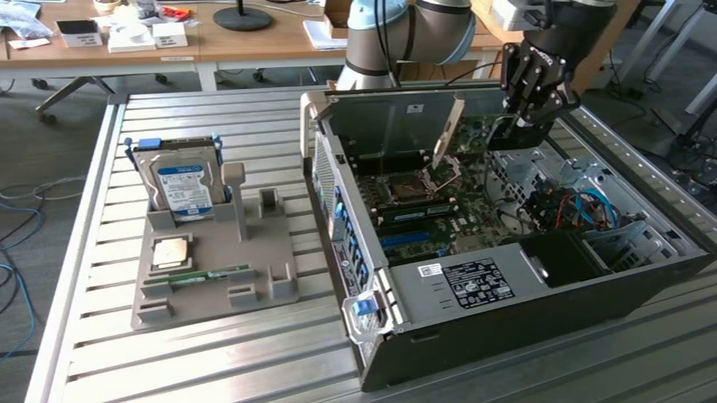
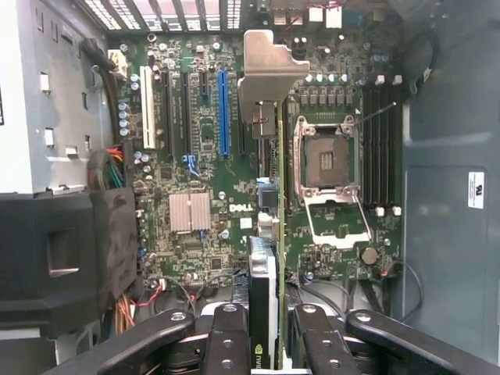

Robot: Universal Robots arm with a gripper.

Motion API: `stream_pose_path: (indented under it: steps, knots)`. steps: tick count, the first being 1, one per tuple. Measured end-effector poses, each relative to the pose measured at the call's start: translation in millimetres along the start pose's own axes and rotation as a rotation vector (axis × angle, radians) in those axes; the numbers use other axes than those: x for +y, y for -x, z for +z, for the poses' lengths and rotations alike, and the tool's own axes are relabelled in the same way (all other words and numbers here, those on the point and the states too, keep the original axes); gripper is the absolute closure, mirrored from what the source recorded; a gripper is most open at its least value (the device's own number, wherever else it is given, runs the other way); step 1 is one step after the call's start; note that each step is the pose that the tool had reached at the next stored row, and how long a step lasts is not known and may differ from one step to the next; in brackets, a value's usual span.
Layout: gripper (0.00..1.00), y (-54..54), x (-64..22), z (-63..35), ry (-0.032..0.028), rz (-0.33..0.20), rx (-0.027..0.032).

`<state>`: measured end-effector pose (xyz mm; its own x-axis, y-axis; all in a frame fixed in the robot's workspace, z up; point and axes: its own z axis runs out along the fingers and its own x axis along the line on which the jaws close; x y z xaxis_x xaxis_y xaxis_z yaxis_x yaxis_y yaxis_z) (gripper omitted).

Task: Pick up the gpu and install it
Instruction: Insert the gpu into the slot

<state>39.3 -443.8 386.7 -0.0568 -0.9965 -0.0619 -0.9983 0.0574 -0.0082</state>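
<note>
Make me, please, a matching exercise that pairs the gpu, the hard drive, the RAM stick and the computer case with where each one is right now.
Things:
1. gpu
2. hard drive
3. RAM stick
4. computer case

Places:
A. standing upright in the grey holder
B. lying on the slatted table, its side open
C. held edge-on by the gripper over the motherboard
D. lying flat along the holder's edge nearest the exterior camera

Pairs: 1-C; 2-A; 3-D; 4-B
</note>
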Motion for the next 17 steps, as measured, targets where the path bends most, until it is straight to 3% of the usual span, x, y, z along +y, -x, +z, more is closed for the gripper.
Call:
stream_pose_path:
  steps: [17]
  knots:
    - [0.73,-0.8,5.2,8.3,0.0006,0.0,0.0002]
